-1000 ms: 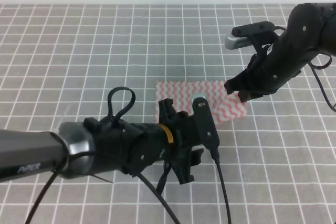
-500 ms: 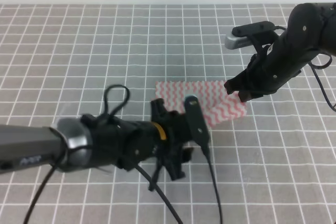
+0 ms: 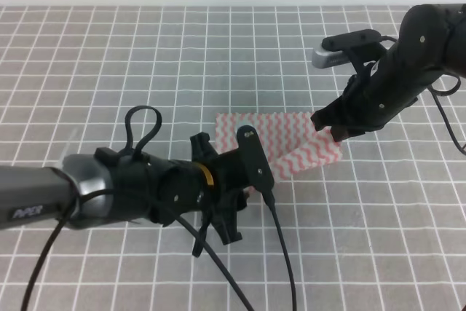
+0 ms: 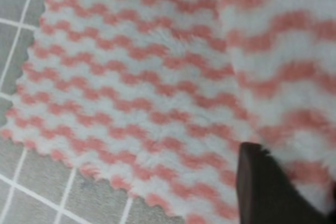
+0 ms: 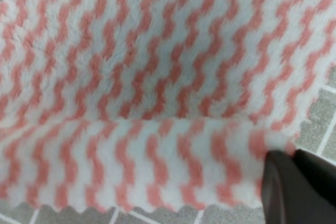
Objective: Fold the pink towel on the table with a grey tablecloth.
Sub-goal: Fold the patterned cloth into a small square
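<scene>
Wide worktop under grey cloth with thin white grid lines [image 3: 109, 71] fills the high view. Small thin pink-and-white zigzag-striped towel with scalloped edges [image 3: 306, 140] lies on it right of centre, spanning a few grid squares; its left part is hidden behind the left arm.

Left black end effector [image 3: 244, 180] sits low over the towel's left-front area. Left wrist view: towel [image 4: 136, 87] flat, scalloped edge over grid cloth [image 4: 21, 182], a raised fold of towel on the right, one dark fingertip [image 4: 268, 190] against that fold. Cannot tell if this end effector is spread or pinching.

Right black end effector [image 3: 336, 130] is down at the towel's right edge. Right wrist view: towel [image 5: 147, 51] with a lifted, doubled-over edge strip along the bottom, dark finger [image 5: 286, 187] touching its corner. Looks to be pinching the towel's edge.
</scene>
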Action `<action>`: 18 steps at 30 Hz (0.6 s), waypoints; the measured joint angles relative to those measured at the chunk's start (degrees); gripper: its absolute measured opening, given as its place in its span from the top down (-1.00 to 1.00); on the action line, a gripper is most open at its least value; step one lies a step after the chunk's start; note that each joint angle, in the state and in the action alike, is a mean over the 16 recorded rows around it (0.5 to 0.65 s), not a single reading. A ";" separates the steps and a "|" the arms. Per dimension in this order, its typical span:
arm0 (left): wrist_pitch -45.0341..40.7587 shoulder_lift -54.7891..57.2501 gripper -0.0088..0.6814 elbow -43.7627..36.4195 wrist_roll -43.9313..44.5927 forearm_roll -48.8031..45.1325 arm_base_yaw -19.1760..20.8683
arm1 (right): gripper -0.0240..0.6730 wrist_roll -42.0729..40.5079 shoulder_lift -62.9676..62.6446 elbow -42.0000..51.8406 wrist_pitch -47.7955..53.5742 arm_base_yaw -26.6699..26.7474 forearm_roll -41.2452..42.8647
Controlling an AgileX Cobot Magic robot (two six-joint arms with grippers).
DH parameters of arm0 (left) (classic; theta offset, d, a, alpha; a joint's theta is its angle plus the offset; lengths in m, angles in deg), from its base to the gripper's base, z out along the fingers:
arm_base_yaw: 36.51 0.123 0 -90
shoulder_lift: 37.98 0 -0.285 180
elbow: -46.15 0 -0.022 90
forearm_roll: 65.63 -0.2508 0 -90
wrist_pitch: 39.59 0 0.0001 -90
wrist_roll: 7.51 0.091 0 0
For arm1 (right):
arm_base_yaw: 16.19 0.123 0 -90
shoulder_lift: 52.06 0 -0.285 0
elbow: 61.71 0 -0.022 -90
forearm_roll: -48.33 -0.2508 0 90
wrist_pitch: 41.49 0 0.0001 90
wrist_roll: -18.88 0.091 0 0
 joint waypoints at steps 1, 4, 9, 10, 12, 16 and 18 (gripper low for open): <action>-0.08 -0.19 0.51 0.00 0.00 0.00 0.00 | 0.98 0.00 -0.07 0.01 -0.02 -0.01 0.02; -0.56 -0.69 0.63 0.02 0.01 0.01 0.04 | 0.98 0.00 0.00 0.00 -0.05 0.00 0.04; -2.07 -1.52 0.76 0.04 -0.05 0.02 0.35 | 0.98 0.00 0.07 -0.01 -0.12 0.01 0.12; -2.39 -1.81 0.77 0.03 -0.09 0.02 0.46 | 0.98 0.00 0.07 -0.01 -0.13 0.01 0.13; -2.98 -2.27 0.79 0.02 -0.17 0.01 0.71 | 0.98 0.00 0.01 0.00 -0.17 0.00 0.18; -3.86 -2.76 0.79 0.03 -0.55 0.02 1.26 | 0.98 0.00 -0.05 0.01 -0.24 -0.01 0.25; -4.10 -3.10 0.79 0.02 -0.92 0.01 1.62 | 0.98 0.00 -0.09 0.01 -0.25 -0.03 0.29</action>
